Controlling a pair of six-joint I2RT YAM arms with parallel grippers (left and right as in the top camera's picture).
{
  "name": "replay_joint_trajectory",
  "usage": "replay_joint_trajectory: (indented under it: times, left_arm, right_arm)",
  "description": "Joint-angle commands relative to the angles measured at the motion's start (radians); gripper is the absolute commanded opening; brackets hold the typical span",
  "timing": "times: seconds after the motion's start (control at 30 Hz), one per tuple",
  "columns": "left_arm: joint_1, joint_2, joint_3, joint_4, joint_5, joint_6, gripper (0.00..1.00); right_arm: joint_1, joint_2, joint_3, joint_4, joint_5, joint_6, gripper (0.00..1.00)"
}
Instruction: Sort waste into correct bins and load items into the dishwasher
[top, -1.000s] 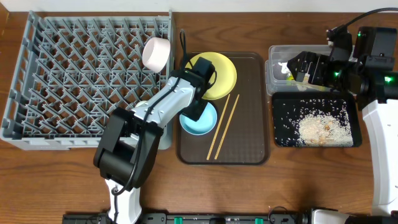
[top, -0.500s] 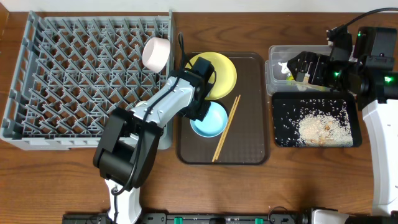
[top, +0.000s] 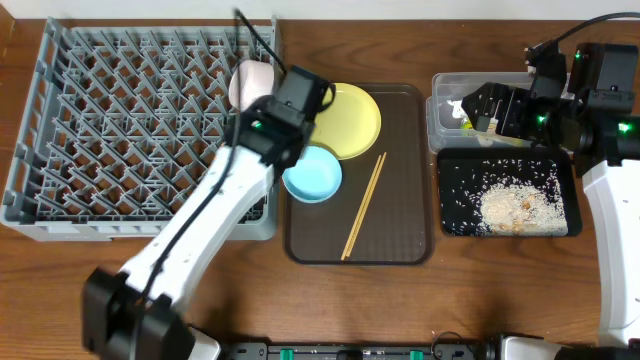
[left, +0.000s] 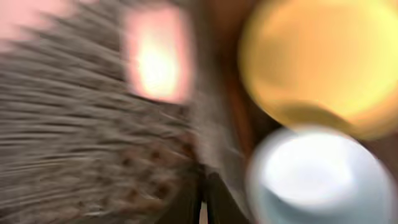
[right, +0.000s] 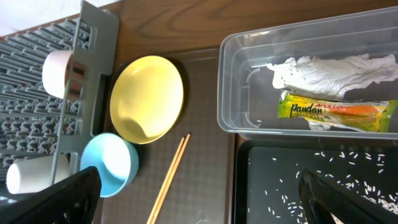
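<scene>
While my left gripper (left: 200, 202) sits at the bottom centre of its own heavily blurred wrist view, its two dark fingers (left: 186, 199) press together with only a sliver between them, so it is clenched. Whether a rim is pinched there I cannot tell. Just to the right of those fingers is the light blue bowl (top: 312, 172), which in the overhead view shows over the left edge of the dark brown serving tray (top: 405, 200), meeting the lower left edge of the round yellow plate (top: 352, 118). My left arm crosses that frame from lower left to upper centre and covers part of the right border of the grey dish rack (top: 130, 120), where the small cream cup (top: 248, 84) lies on its side among the pegs. The two wooden chopsticks (top: 362, 205) lie close together, slanted, on the serving tray to the right of the bowl and apart from it. My right gripper (right: 199, 180) hangs at the upper right of the overhead frame above the clear tub (right: 249, 93), its jaws spread wide and holding nothing. Inside that tub lie the crumpled white paper (right: 329, 67) and, just below it in the right wrist view, the green-and-orange snack wrapper (right: 339, 111). The black tray (top: 455, 215) sits just below the tub in the overhead frame, with rice scraps (top: 515, 208) scattered and heaped on it.
</scene>
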Motion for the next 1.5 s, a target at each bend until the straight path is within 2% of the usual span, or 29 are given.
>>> replay_joint_trajectory:
  times: [0.0, 0.03, 0.1, 0.17, 0.27, 0.37, 0.57, 0.67, 0.93, 1.17, 1.27, 1.47]
  left_arm:
    - [0.002, 0.003, 0.008, 0.029, -0.378, 0.025, 0.07]
    - [0.002, 0.006, 0.008, 0.035, -0.42, 0.025, 0.07]
    - [0.002, 0.01, 0.008, 0.034, -0.395, 0.029, 0.07]
    - [0.002, 0.011, 0.008, 0.013, -0.262, 0.026, 0.07]
    - [0.002, 0.011, 0.002, -0.027, 0.013, -0.06, 0.08]
    - [-0.001, 0.013, -0.018, -0.083, 0.243, -0.165, 0.21]
    - [-0.002, 0.048, -0.066, -0.169, 0.496, -0.322, 0.28]
    - [-0.002, 0.078, -0.093, -0.204, 0.56, -0.356, 0.29]
    - [-0.021, 0.18, -0.098, -0.254, 0.544, -0.369, 0.31]
    - [-0.04, 0.222, -0.099, -0.245, 0.314, -0.505, 0.32]
    - [-0.04, 0.229, -0.099, -0.216, 0.232, -0.513, 0.32]
    - [-0.04, 0.257, -0.102, -0.154, 0.212, -0.512, 0.33]
  right_arm:
    - [0.004, -0.001, 0.003, -0.001, -0.002, 0.006, 0.99]
    - [0.004, -0.001, 0.003, -0.001, -0.002, 0.006, 0.99]
    - [0.004, -0.001, 0.003, -0.001, -0.002, 0.006, 0.99]
    - [0.004, -0.001, 0.003, -0.001, -0.002, 0.006, 0.99]
    - [0.004, -0.001, 0.003, -0.002, -0.002, 0.006, 0.99]
    - [0.004, -0.001, 0.003, -0.001, -0.002, 0.006, 0.99]
    - [0.004, -0.001, 0.003, -0.001, -0.002, 0.006, 0.99]
    - [0.004, -0.001, 0.003, -0.001, -0.002, 0.006, 0.99]
    - [0.004, -0.001, 0.003, -0.001, -0.002, 0.006, 0.99]
    - [0.004, -0.001, 0.003, -0.001, -0.002, 0.006, 0.99]
    - [0.004, -0.001, 0.003, -0.001, -0.002, 0.006, 0.99]
    - [0.004, -0.001, 0.003, -0.001, -0.002, 0.006, 0.99]
